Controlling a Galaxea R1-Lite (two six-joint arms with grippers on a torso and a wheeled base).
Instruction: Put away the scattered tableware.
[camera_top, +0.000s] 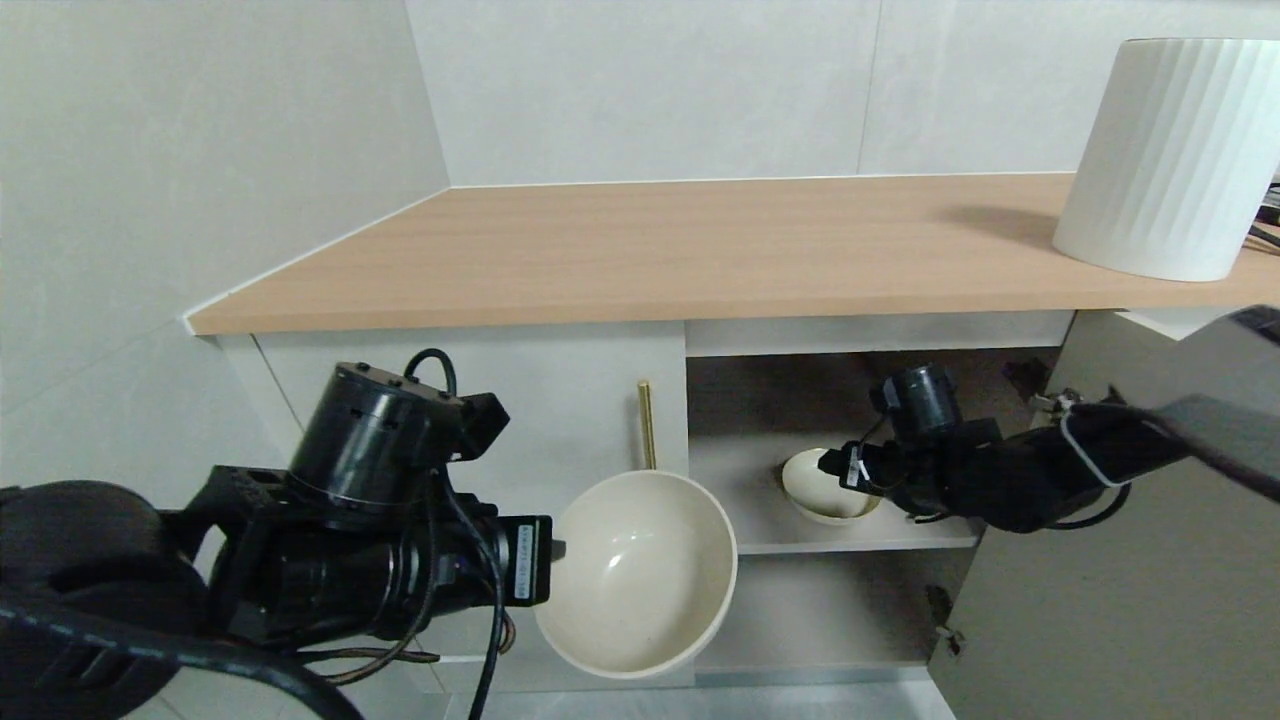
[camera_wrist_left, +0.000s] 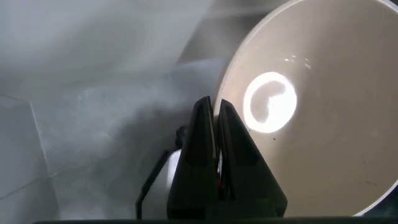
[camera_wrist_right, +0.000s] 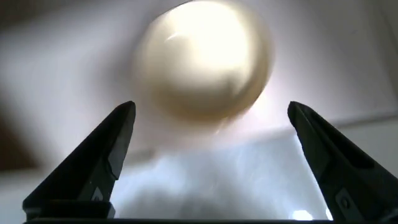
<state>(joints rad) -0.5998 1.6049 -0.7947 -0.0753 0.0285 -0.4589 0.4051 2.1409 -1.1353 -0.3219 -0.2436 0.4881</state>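
A large cream bowl (camera_top: 640, 570), lower centre of the head view, is held tilted by the left gripper (camera_top: 555, 548), clamped on its rim. At centre right a small bowl (camera_top: 825, 490) lies on a cabinet shelf (camera_top: 850, 545), with the right gripper (camera_wrist_right: 210, 109) spread open beside it.

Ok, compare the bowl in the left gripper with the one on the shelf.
The held bowl hangs in the air before the cabinet, pinched at its rim by the left gripper; the shelf bowl rests on the shelf, near the open right gripper. The held bowl is tipped on its side, mouth toward the head camera, and looks bigger than the shelf bowl, though it is nearer. Both are plain cream.
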